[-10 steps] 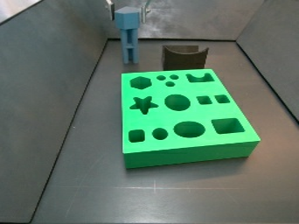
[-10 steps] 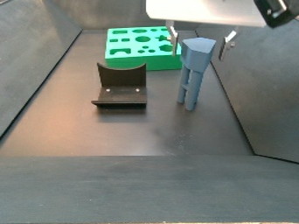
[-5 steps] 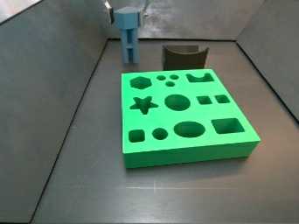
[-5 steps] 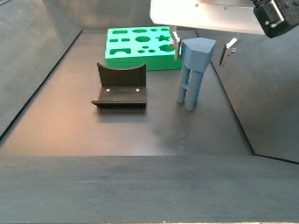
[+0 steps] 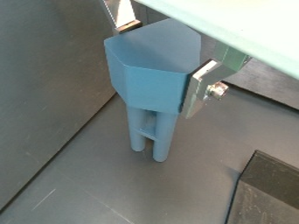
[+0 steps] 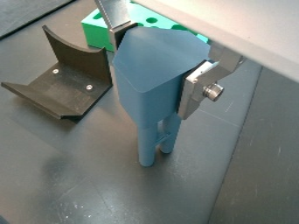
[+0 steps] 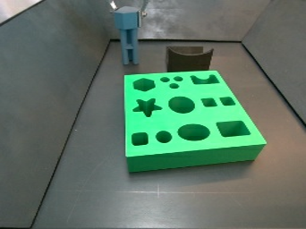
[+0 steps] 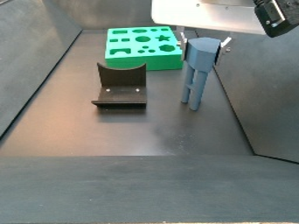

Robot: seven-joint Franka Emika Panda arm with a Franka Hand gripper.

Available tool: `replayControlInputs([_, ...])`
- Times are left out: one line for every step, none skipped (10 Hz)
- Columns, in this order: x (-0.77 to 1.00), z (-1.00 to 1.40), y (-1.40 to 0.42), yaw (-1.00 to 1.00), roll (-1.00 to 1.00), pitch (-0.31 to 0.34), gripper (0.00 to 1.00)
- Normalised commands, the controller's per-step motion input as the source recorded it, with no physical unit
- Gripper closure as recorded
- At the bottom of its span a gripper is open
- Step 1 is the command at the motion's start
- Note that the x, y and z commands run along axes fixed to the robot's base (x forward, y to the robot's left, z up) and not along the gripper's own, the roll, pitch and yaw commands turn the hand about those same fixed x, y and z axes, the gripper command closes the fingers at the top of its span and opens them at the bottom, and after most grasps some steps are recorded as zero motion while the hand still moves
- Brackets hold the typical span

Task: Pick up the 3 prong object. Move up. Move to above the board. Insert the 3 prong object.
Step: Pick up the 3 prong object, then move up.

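Observation:
The 3 prong object (image 7: 127, 36) is a light-blue piece with a blocky head and long thin prongs pointing down. My gripper (image 7: 127, 11) is shut on its head near the back left wall. In both wrist views the silver fingers (image 5: 200, 81) (image 6: 197, 88) press on both sides of the head (image 5: 149, 61) (image 6: 149, 74). It stands upright with its prong tips on the floor (image 8: 195, 79). The green board (image 7: 191, 159) lies in front of it, apart from it, and shows in the other side view (image 8: 140, 63) and a wrist view (image 6: 96, 26).
A dark brown curved block (image 7: 188, 58) stands beside the held piece, behind the board, seen in the other side view (image 8: 121, 85) and a wrist view (image 6: 59, 77). Grey walls enclose the dark floor on both sides.
The gripper has closed on the 3 prong object, and the prong tips are still on the floor. The board and the brown block have not moved.

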Motion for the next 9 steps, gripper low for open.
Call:
replayControlInputs([0.00,0.00,0.00,0.00,0.00,0.000,1.00])
replayControlInputs([0.00,0.00,0.00,0.00,0.00,0.000,1.00])
replayControlInputs([0.00,0.00,0.00,0.00,0.00,0.000,1.00])
replayControlInputs([0.00,0.00,0.00,0.00,0.00,0.000,1.00])
replayControlInputs([0.00,0.00,0.00,0.00,0.00,0.000,1.00])
replayControlInputs([0.00,0.00,0.00,0.00,0.00,0.000,1.00])
replayControlInputs([0.00,0.00,0.00,0.00,0.00,0.000,1.00])
replayControlInputs([0.00,0.83,0.00,0.00,0.00,0.000,1.00])
replayControlInputs([-0.02,0.80,-0.06,-0.03,-0.01,0.019,1.00])
